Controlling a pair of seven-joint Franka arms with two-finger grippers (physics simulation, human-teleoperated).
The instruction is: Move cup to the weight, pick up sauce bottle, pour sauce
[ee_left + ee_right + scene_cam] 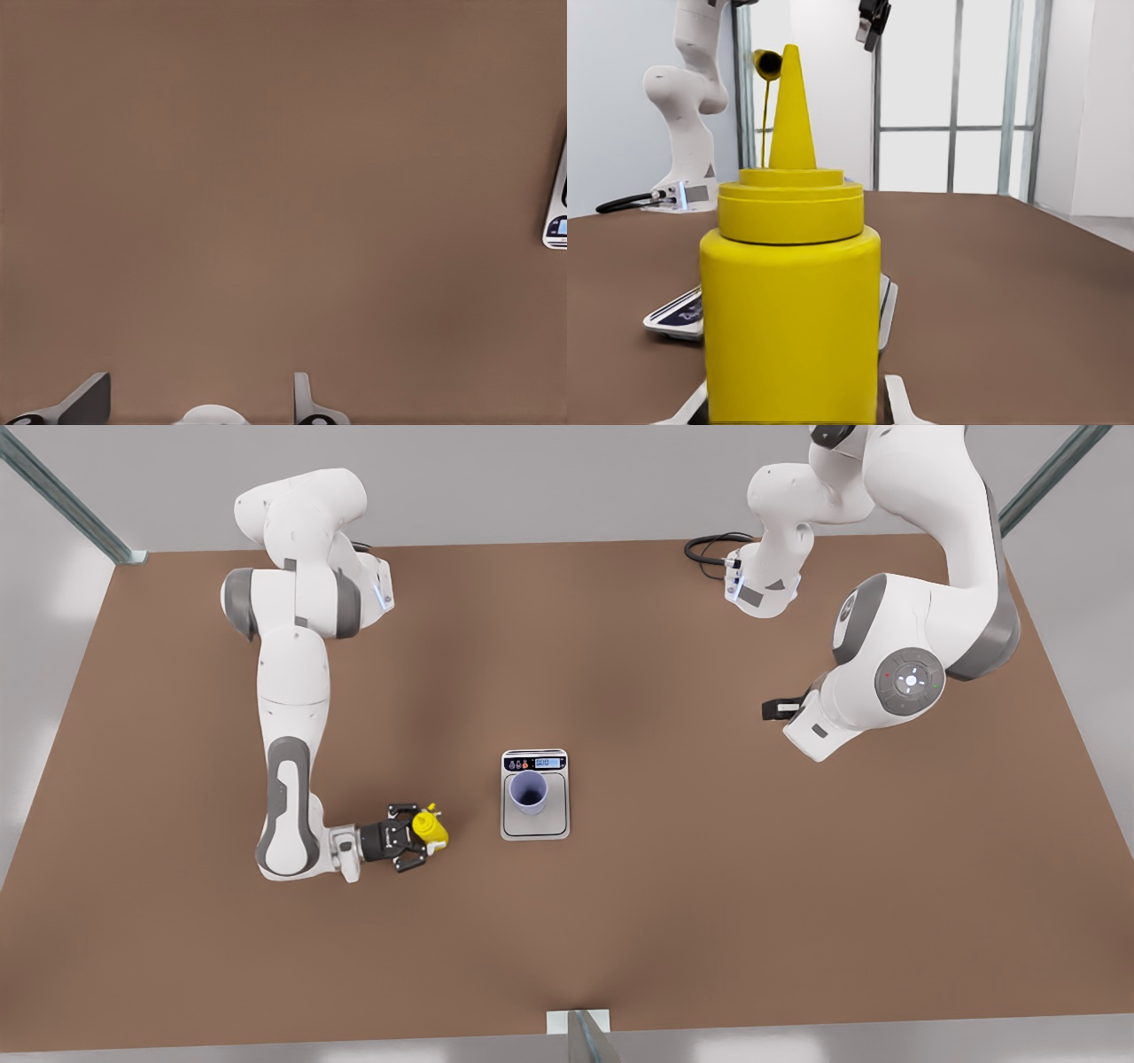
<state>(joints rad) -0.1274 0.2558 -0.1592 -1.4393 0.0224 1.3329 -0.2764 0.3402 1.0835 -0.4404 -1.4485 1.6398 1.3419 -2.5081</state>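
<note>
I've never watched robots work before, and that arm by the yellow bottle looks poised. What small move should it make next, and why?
Probably close the right gripper on the sauce bottle. Its open fingers already flank the upright bottle, and the cup already stands on the weight, so gripping comes before lifting and pouring. The left gripper waits, open, above the table.

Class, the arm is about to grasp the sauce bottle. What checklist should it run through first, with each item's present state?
1. Cup upright on the weight: ok.
2. Sauce bottle upright, beside the weight: ok.
3. Right gripper lined up, fingers either side of the bottle: ok.
4. Fingers closed on the bottle: not ok, they are open.
5. Left gripper waits open, away from the cup: ok.
</note>
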